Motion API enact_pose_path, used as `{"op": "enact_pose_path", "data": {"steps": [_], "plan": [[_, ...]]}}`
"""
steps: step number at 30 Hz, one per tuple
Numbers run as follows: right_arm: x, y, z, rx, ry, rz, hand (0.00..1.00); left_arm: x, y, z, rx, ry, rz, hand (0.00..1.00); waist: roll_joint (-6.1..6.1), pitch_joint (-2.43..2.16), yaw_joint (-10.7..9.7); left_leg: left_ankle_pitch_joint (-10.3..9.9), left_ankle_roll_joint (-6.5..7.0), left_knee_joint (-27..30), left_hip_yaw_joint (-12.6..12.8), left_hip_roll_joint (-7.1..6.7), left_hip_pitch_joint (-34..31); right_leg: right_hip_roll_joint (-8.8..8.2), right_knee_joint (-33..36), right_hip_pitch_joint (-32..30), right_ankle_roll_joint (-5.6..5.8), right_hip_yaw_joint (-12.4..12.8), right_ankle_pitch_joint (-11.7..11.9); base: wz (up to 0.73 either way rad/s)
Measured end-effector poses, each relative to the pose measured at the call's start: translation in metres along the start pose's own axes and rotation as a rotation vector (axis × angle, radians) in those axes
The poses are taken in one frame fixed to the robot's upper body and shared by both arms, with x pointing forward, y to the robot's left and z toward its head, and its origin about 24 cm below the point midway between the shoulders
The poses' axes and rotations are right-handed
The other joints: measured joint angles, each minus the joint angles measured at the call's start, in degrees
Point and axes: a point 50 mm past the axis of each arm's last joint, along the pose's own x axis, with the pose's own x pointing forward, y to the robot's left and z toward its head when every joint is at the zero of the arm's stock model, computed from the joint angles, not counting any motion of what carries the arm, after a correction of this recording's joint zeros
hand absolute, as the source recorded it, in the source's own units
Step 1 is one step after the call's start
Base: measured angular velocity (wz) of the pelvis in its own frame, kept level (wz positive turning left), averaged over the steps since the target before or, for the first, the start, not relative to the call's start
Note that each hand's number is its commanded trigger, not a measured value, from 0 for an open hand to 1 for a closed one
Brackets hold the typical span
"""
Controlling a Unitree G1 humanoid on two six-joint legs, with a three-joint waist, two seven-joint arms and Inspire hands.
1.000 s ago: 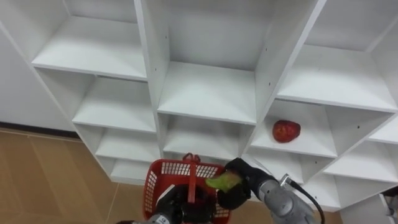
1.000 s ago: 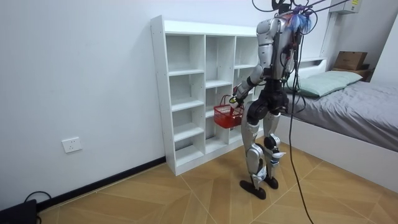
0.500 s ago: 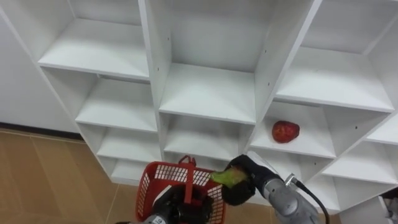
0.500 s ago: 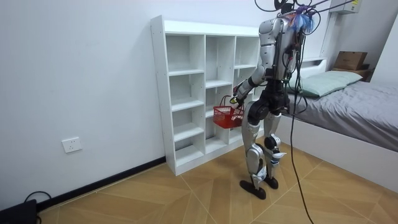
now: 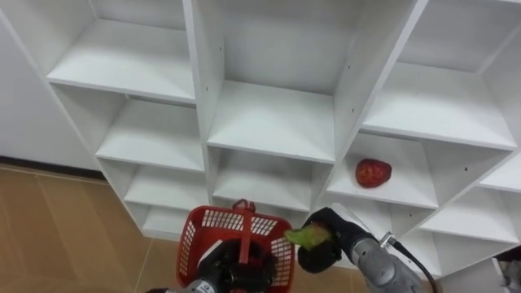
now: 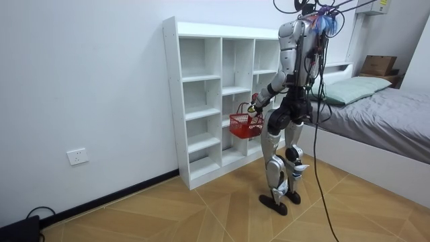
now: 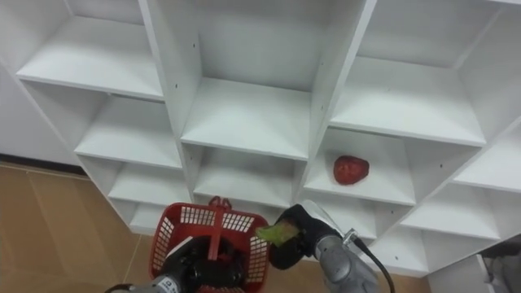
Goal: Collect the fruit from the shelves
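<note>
Right hand point(image 5: 321, 251) clutching green fruit point(image 5: 306, 237) beside red basket point(image 5: 202, 238), red fruit point(image 5: 373, 172) on shelf point(image 5: 407, 194)

right robot hand point(image 5: 327, 254) grips a green fruit point(image 5: 308, 237) at the rim of the basket point(image 5: 203, 232) held by the left robot hand point(image 5: 218, 270); a red fruit point(image 5: 374, 172) lies on a shelf point(image 5: 395, 194).

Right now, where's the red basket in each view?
Left eye view: red basket at the bottom edge, just left of centre, below the middle column of the closet.
Right eye view: bottom edge, further left.
Room view: near centre, hanging before the closet.
Shared landmark: the white closet.
</note>
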Motion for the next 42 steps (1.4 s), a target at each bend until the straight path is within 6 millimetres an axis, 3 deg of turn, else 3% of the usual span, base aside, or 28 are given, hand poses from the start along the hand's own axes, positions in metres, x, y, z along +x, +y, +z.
{"op": "enact_pose_path", "data": {"steps": [19, 29, 42], "plan": [[0.010, 0.017, 0.001, 0.018, 0.040, 0.057, 1.00, 0.002, -0.015, -0.014, 0.025, 0.062, -0.050, 1.00, 0.52, 0.19, -0.17, -0.01, 0.06, 0.03, -2.45, -0.72, 0.06, -0.23, -0.03, 0.82, 0.36, -1.74, -0.47, 0.06], [0.011, 0.019, 0.004, 0.008, 0.032, 0.063, 1.00, 0.002, -0.015, -0.014, 0.023, 0.061, -0.050, 1.00, 1.55, -0.08, -0.16, -0.01, 0.05, -0.10, -2.65, -0.73, 0.05, -0.23, -0.03, 1.03, 0.41, -1.82, -0.51, 0.00], [0.012, 0.022, 0.010, -0.050, 0.024, 0.077, 1.00, 0.001, -0.015, -0.017, 0.045, 0.072, -0.048, 1.00, 1.25, -0.14, 0.12, -0.01, 0.05, -0.30, -2.70, -0.77, -0.06, -0.46, -0.02, 1.05, 0.46, -2.07, -0.56, 0.00]]}}
